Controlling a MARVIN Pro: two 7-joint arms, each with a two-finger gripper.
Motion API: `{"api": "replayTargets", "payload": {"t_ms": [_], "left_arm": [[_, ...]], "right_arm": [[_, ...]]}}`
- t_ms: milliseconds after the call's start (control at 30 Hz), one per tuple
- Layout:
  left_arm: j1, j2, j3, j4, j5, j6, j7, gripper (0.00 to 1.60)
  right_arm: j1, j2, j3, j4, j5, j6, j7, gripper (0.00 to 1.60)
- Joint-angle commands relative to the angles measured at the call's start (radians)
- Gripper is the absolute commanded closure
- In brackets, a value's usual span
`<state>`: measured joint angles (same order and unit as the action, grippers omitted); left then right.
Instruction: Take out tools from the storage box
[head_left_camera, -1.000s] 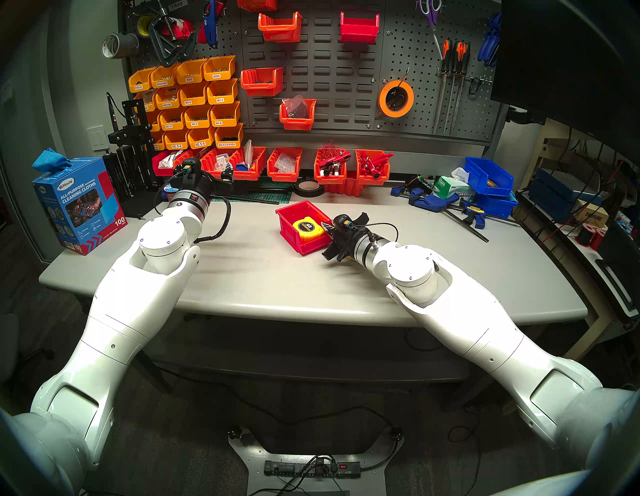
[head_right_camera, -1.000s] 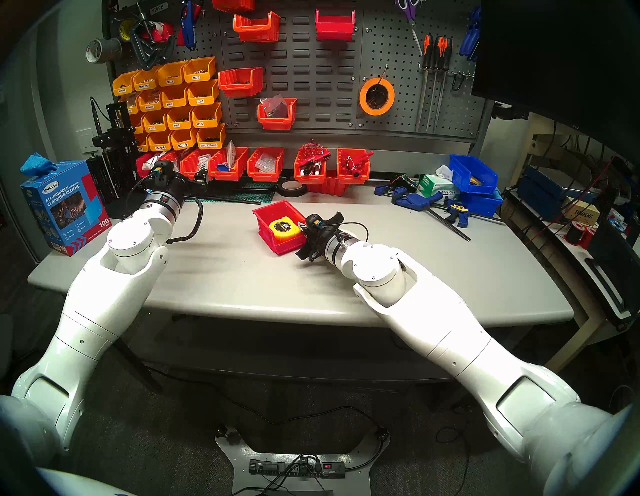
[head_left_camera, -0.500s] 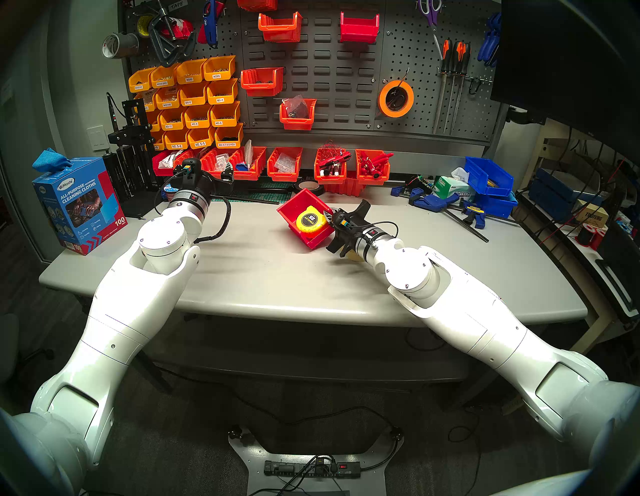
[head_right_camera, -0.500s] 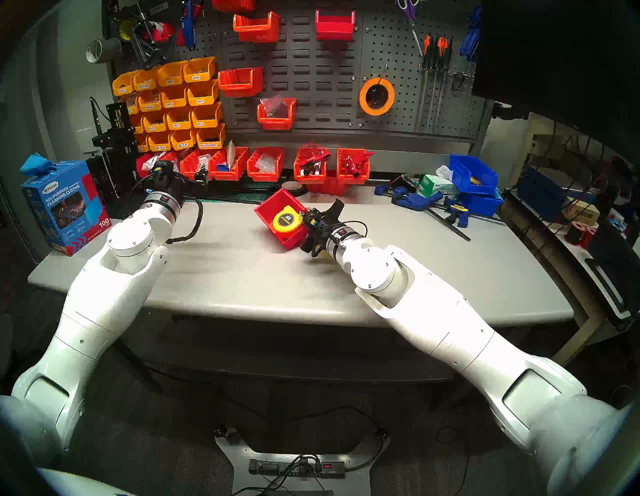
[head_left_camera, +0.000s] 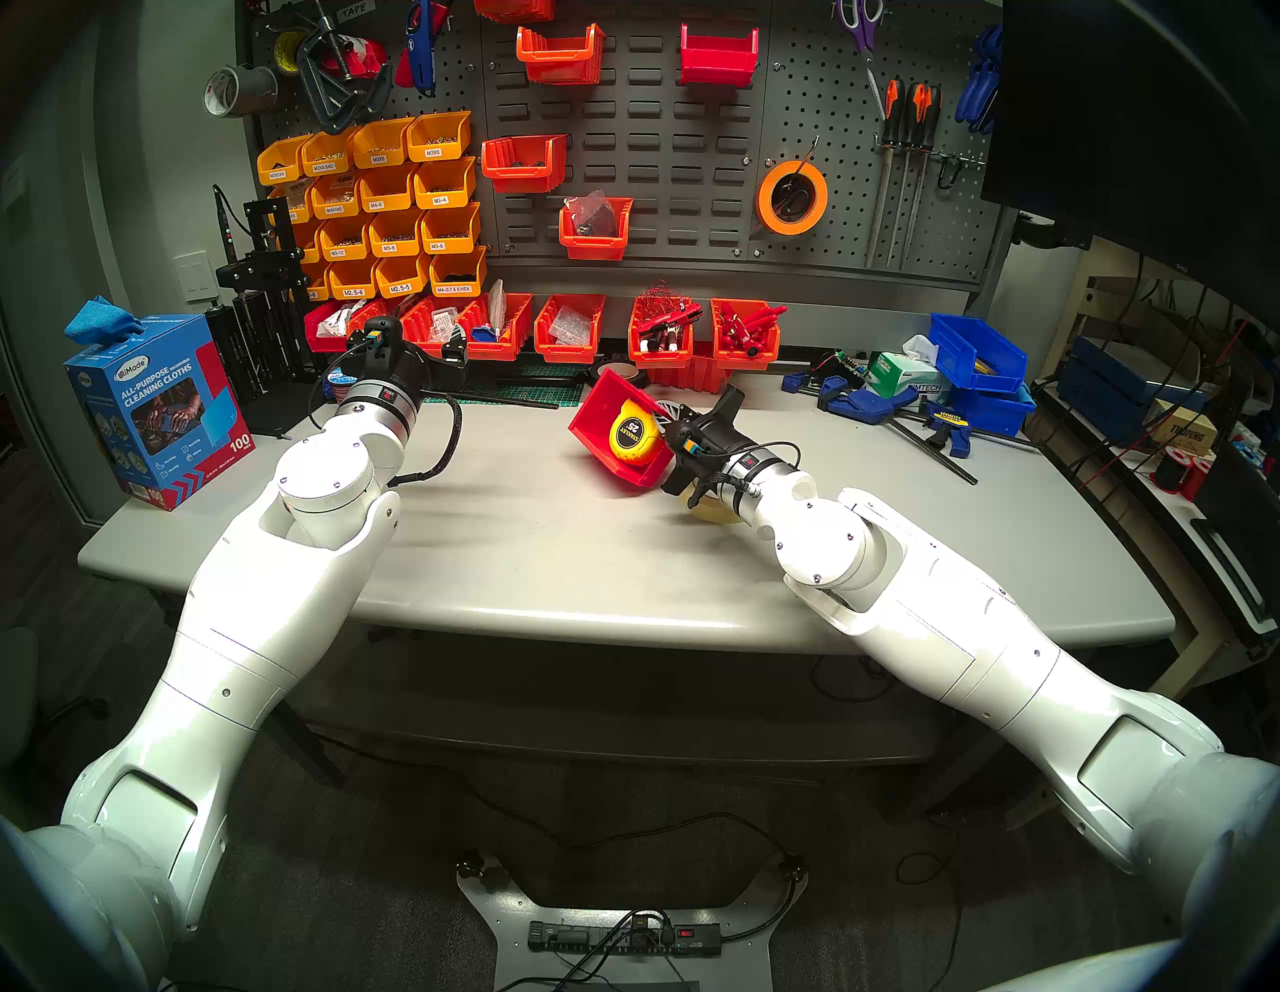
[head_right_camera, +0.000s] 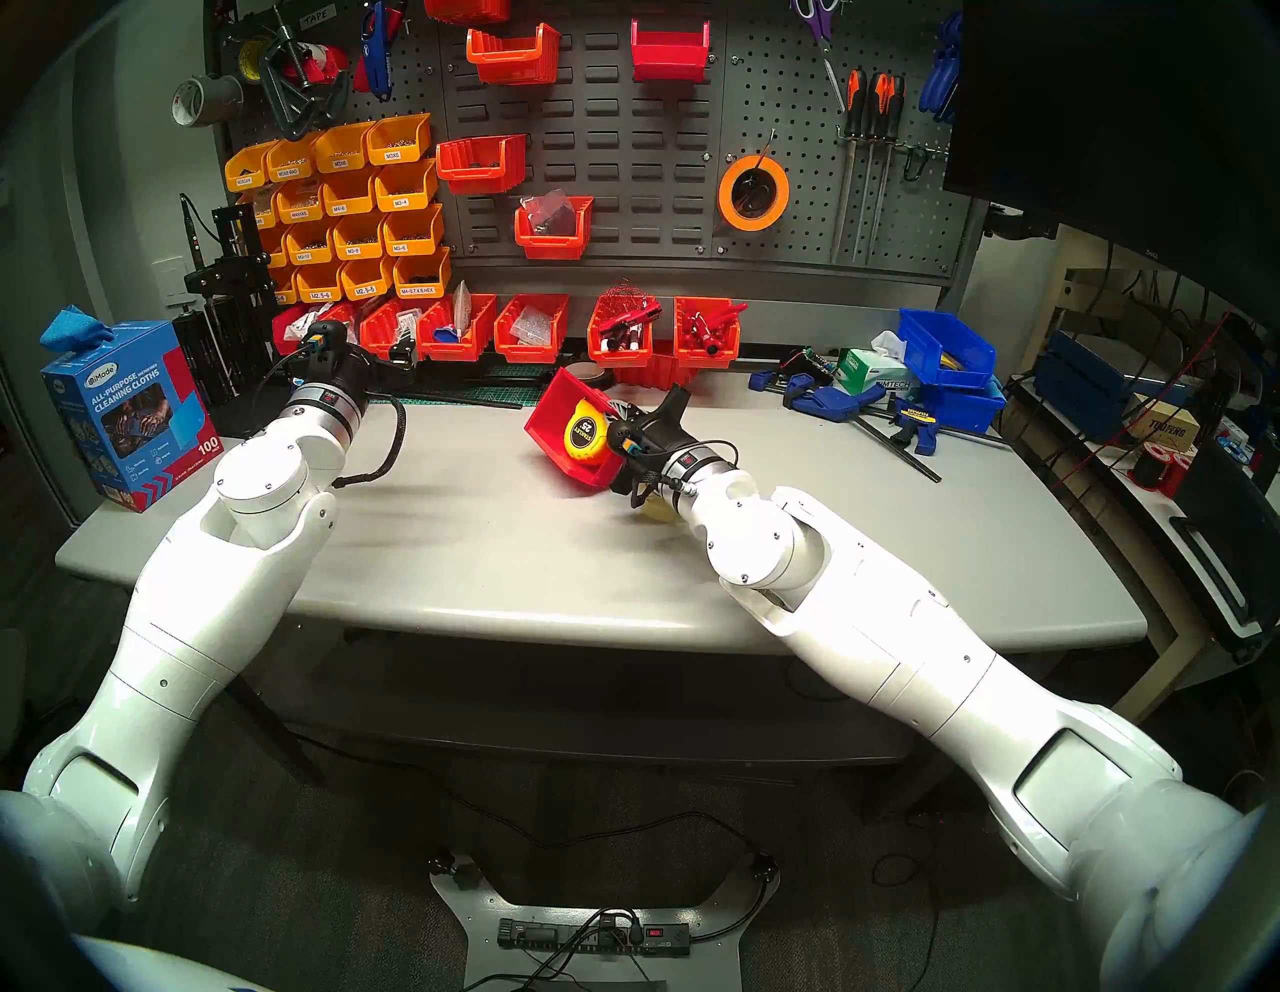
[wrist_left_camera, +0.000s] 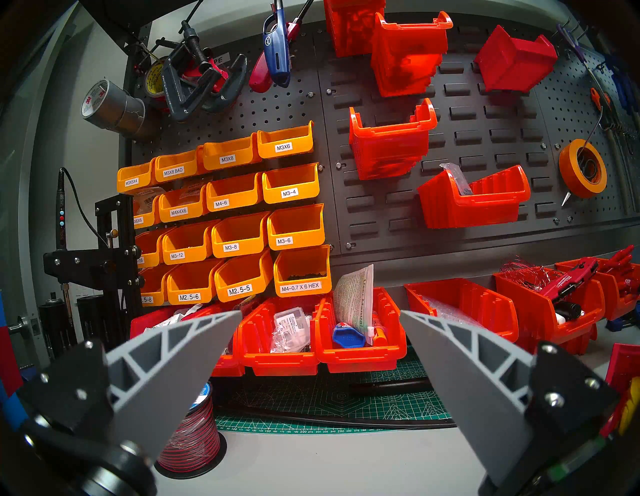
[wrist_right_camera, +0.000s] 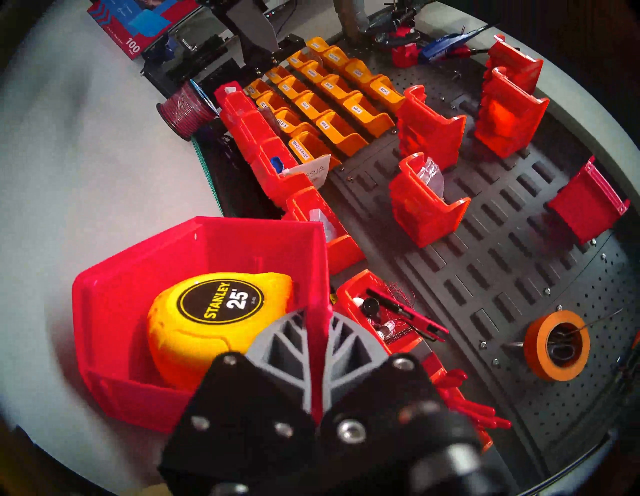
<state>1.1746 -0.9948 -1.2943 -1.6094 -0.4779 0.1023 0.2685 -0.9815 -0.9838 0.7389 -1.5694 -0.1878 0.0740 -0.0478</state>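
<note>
Red plastic storage box (head_left_camera: 609, 433) sits a bit left of the middle in the head stereo left view, tipped up high on its side above the grey table (head_left_camera: 526, 554). A yellow tape measure with a round black "25" label (head_left_camera: 632, 435) is inside the box, leaning on its lower wall. The right gripper (head_left_camera: 668, 424) pinches the box's side wall. A flat cream masking-tape roll (head_left_camera: 705, 509) lies on the table under the right wrist, partly hidden. The left gripper (head_left_camera: 454, 355) hangs at the middle left, near a row of orange-red bins (head_left_camera: 568, 332).

The head stereo right view shows the same tipped box (head_right_camera: 564, 426) with the tape measure (head_right_camera: 585, 435) in it.

In the left wrist view, the left gripper (wrist_left_camera: 320, 315) is spread wide with nothing in it.

In the right wrist view, the right gripper (wrist_right_camera: 317, 329) is clamped on the box wall (wrist_right_camera: 317, 277). The tape measure (wrist_right_camera: 214, 315) fills the lower left.
</note>
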Motion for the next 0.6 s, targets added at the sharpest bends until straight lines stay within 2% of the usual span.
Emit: {"api": "replayTargets", "payload": {"t_ms": [0,567], "left_arm": [[-0.015,0.002,-0.007,-0.008,0.0,-0.001,0.0,0.0],[-0.015,0.002,-0.007,-0.008,0.0,-0.001,0.0,0.0]], "right_arm": [[0.05,0.018,-0.012,0.001,-0.075,-0.078,-0.02,1.6],[0.087,0.018,-0.045,0.044,-0.168,-0.185,-0.006,1.6]]}}
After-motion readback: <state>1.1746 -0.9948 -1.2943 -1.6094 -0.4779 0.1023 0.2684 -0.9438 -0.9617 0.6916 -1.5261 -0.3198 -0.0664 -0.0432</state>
